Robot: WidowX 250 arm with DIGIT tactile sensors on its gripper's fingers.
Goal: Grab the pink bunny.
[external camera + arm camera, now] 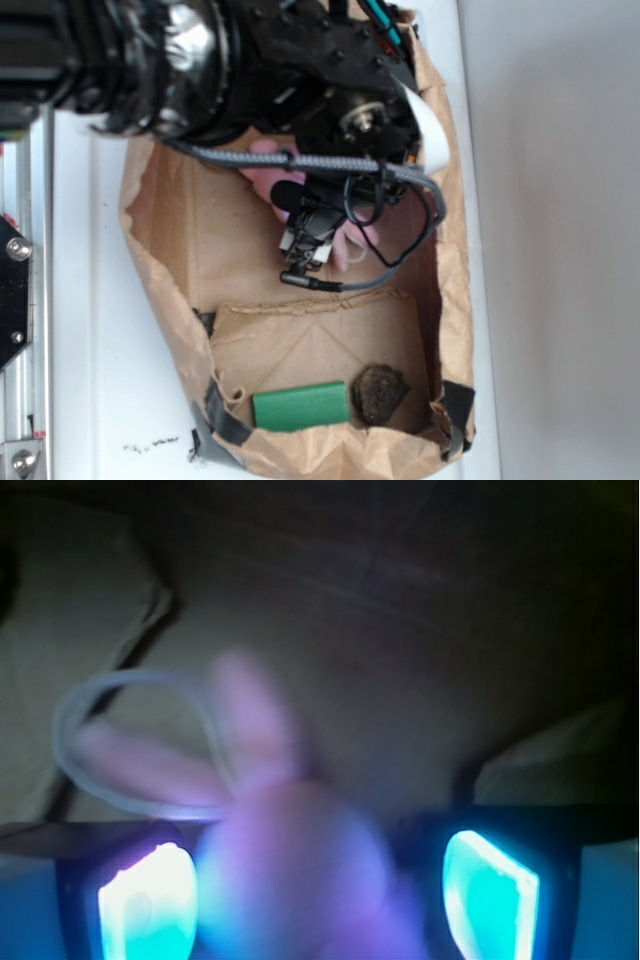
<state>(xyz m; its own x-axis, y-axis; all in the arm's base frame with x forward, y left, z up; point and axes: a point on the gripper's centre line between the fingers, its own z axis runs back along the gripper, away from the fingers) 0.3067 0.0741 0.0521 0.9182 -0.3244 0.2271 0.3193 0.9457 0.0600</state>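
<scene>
In the exterior view, a brown paper bag [165, 270] lies on its side on the white counter [90, 330], with its torn mouth open to the camera. Inside the bag, at the lower end, a green block [300, 406] lies flat, and a dark brown lumpy ball [380, 392] sits just beside it on the right. Black tape [222, 418] holds the lower corners of the bag. The black robot arm [180, 60] reaches in from the top and covers most of the upper part of the bag. A grey cable [300, 160] and thin black wires [395, 225] hang across the middle. The pink bunny [262, 176] is in the upper part of the bag, mostly hidden under the arm and the cables; only pink pieces of it show. A metal rail [22, 300] stands at the left edge.

In the wrist view, the bunny [290, 850] is blurred and very near, low in the middle of the picture, between the two gripper fingers [145, 905], which glow cyan. The gripper [315, 900] stands open, wide on each side of the bunny; whether the fingers touch it, I cannot tell. A white tag loop [130, 745] hangs around one of the bunny's ears.
</scene>
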